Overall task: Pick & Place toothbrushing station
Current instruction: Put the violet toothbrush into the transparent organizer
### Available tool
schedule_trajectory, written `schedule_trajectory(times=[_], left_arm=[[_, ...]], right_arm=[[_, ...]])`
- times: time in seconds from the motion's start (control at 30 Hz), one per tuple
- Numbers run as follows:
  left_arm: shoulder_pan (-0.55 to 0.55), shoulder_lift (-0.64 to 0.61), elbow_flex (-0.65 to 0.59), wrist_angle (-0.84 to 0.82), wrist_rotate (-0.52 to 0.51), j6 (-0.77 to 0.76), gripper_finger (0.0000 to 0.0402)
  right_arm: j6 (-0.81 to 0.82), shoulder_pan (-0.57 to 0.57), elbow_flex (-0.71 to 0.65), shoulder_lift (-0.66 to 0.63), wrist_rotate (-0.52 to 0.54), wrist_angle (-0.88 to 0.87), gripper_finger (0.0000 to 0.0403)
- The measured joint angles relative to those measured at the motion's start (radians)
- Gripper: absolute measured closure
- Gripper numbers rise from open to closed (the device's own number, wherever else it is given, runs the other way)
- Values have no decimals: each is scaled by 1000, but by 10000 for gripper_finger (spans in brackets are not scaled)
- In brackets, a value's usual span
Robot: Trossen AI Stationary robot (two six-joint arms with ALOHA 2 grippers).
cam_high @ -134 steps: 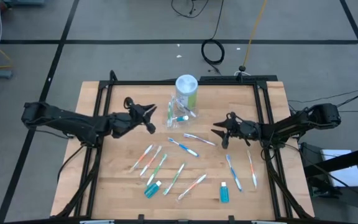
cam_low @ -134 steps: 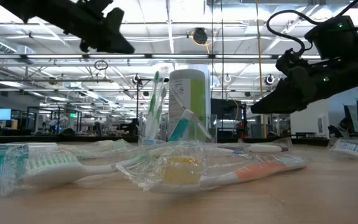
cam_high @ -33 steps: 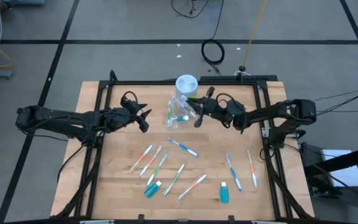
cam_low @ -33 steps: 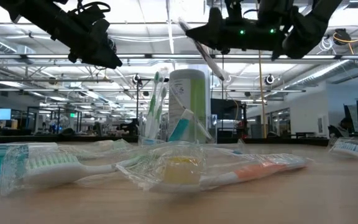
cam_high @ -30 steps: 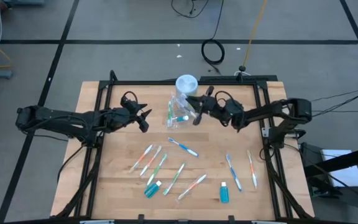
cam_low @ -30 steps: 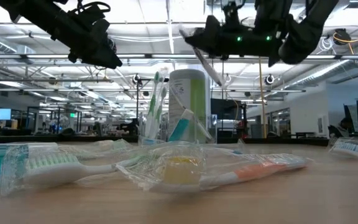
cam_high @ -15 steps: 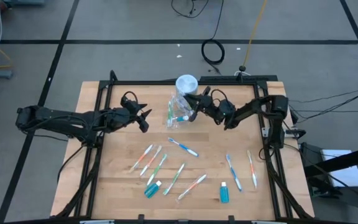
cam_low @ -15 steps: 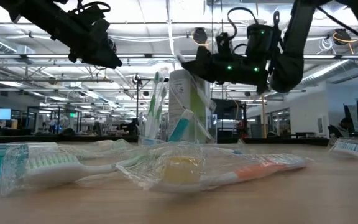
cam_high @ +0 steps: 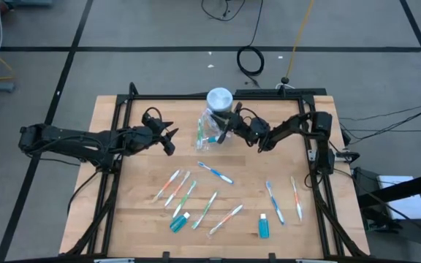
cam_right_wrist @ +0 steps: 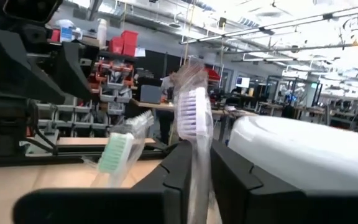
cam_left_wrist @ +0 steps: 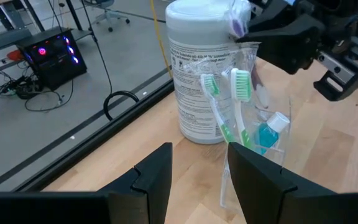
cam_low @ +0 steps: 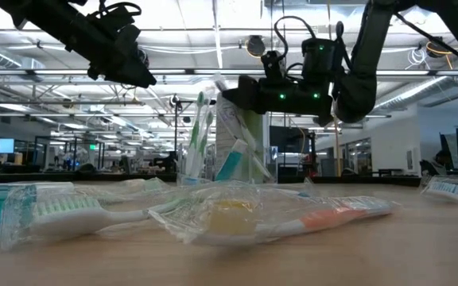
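Right wrist view shows the right gripper with a wrapped purple-headed toothbrush standing upright between its two dark fingers, which look closed against the handle, though whether that hold is already easing cannot be told. From the high view that gripper sits right over the clear plastic cup, which stands on the wooden table just in front of the white canister and already holds two green toothbrushes and a blue tube. The step in hand seems to be dropping this brush in, and doing it well probably means keeping the handle end inside the rim, near vertical, and letting go low so the light cup is not knocked over. The left gripper waits just beside the cup, fingers parted and empty. Other brushes and tubes lie scattered across the near half of the table.
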Motion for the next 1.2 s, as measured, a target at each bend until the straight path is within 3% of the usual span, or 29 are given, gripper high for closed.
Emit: schedule_trajectory(times=[0.2, 0.4, 0.63, 0.93, 1.2], left_arm=[[0, 0, 0, -1, 0, -1, 238], [0, 0, 0, -22, 2, -18, 238], [-2, 0, 0, -58, 4, -63, 238], [-9, 0, 0, -83, 36, -93, 238], [-27, 0, 0, -81, 37, -113, 238]], right_arm=[[-9, 20, 0, 0, 3, 0, 306], [-10, 43, 0, -1, 157, -1, 275], [-7, 88, -2, -31, 237, -73, 239], [-88, 188, -47, -121, 461, -180, 237], [17, 247, -92, -232, 611, -428, 238]])
